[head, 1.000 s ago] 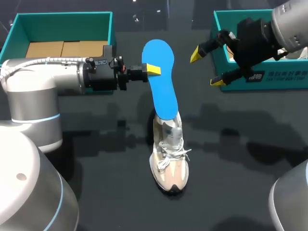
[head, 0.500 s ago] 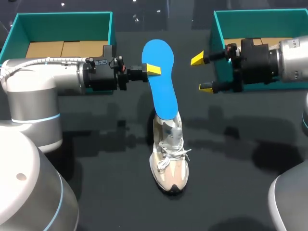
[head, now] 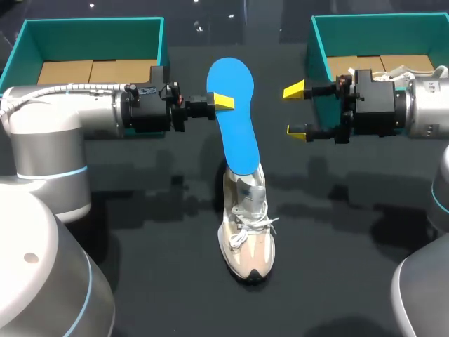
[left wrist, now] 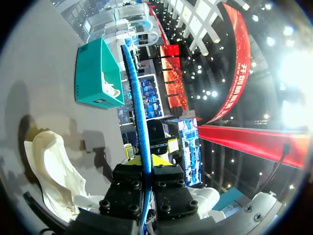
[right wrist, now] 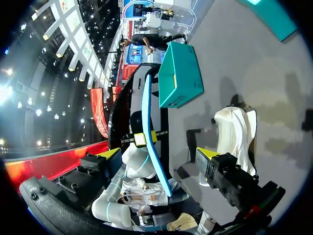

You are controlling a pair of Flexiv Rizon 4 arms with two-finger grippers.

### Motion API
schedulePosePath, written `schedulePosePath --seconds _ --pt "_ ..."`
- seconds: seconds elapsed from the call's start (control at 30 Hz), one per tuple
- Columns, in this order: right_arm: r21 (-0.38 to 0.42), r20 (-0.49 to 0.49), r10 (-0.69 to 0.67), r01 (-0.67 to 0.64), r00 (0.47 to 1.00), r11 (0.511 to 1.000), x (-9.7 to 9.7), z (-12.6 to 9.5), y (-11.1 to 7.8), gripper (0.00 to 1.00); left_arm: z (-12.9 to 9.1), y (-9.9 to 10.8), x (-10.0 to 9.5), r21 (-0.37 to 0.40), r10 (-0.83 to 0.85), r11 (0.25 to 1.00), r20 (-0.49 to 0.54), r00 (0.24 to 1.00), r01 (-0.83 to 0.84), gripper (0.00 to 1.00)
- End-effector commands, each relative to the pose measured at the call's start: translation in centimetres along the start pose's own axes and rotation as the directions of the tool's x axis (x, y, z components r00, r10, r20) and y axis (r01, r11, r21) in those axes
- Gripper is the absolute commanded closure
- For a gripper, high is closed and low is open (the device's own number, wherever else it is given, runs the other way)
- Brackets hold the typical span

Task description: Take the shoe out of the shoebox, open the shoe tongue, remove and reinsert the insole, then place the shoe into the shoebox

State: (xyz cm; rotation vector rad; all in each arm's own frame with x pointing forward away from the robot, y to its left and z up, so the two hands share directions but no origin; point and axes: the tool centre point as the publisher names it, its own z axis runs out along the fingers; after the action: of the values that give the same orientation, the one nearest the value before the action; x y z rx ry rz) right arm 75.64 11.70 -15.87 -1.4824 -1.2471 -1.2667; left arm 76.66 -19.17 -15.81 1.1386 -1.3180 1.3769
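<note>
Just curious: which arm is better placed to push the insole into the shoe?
Likely left: the left gripper is shut on the insole, whose lower end sits at the shoe opening. The right gripper is open, apart from it.

insole blue | shoe cream, sole maybe black | shoeboxes teal | table black | fingertips yellow

I see a dark, matte table with three items resting directly on it. The left shoebox is teal and open-topped with a brown cardboard floor, and sits at the far left. The right shoebox, also teal and open-topped, sits at the far right. A beige shoe stands on its sole between them, nearer to me. Its toe points toward me, and it is well apart from both boxes.
</note>
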Motion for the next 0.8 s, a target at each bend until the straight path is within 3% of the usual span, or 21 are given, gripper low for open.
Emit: schedulePosePath --seconds 0.03,0.4,0.57,0.7,0.8 --pt "-0.002 -0.006 0.000 -0.001 1.000 1.000 0.1 0.1 0.0 0.00 0.0 0.1 0.0 0.001 0.000 1.000 0.001 1.000 0.000 1.00" --pt "-0.001 -0.008 0.000 0.000 1.000 1.000 0.1 0.1 0.0 0.00 0.0 0.1 0.0 0.001 0.000 1.000 0.001 1.000 0.000 1.00" --pt "-0.001 -0.008 0.000 0.000 1.000 1.000 0.1 0.1 0.0 0.00 -0.6 -1.5 0.6 -0.014 0.199 0.980 0.014 0.980 -0.199 1.00" --pt "-0.001 -0.008 0.000 0.000 1.000 1.000 0.1 0.1 0.0 0.00 -1.3 -2.0 1.1 -0.034 0.470 0.883 0.061 0.881 -0.469 1.00" --pt "-0.001 -0.008 0.000 0.000 1.000 1.000 0.1 0.1 0.0 0.00 -1.8 -2.1 1.5 -0.058 0.644 0.765 0.067 0.762 -0.642 1.00"
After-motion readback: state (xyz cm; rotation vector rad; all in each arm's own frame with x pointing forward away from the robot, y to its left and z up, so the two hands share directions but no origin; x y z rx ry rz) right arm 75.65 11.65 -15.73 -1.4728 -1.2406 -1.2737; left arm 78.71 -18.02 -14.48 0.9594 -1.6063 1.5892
